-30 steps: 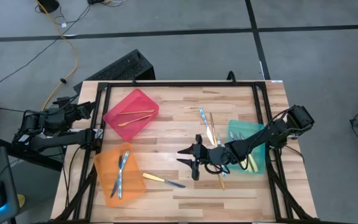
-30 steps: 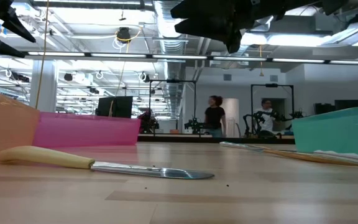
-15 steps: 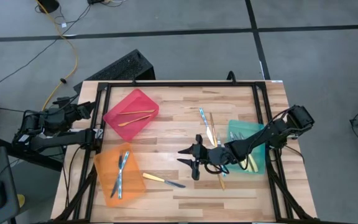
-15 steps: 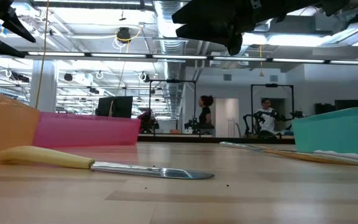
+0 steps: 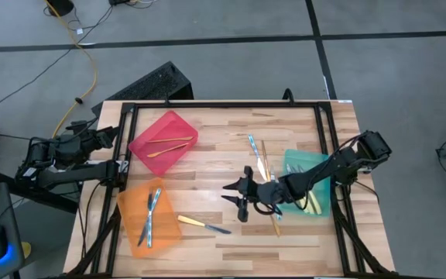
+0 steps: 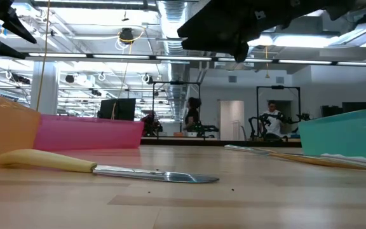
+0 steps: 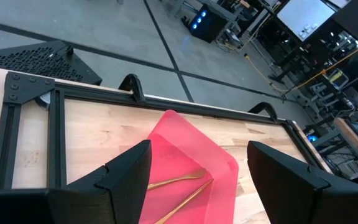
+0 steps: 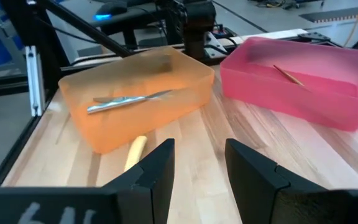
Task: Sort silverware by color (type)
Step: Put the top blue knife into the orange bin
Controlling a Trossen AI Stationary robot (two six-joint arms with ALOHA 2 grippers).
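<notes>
Roughly halfway, the sorting looks, judging by what lies where. A wooden table holds three bins. The red bin at the far left contains two gold pieces. The orange bin at the near left contains two silvery-blue pieces. The green bin at the right holds a few pieces, a yellow handle among them; the right arm crosses over it, so their number cannot be told.

Still loose on the table: a yellow-handled knife lies just beside the orange bin, and a silvery-blue piece and a gold piece lie close together near the middle, just beside the green bin. Another slim gold piece pokes out under the right arm.

The right gripper hangs above the table's middle, between the knife and the other loose pieces. Its fingers stand partly apart and hold nothing; its wrist view looks toward the knife and the orange bin.

The left gripper waits off the table's left edge beside the red bin, fingers wide apart and empty.

At least four pieces remain to be binned, probably the knife next.
</notes>
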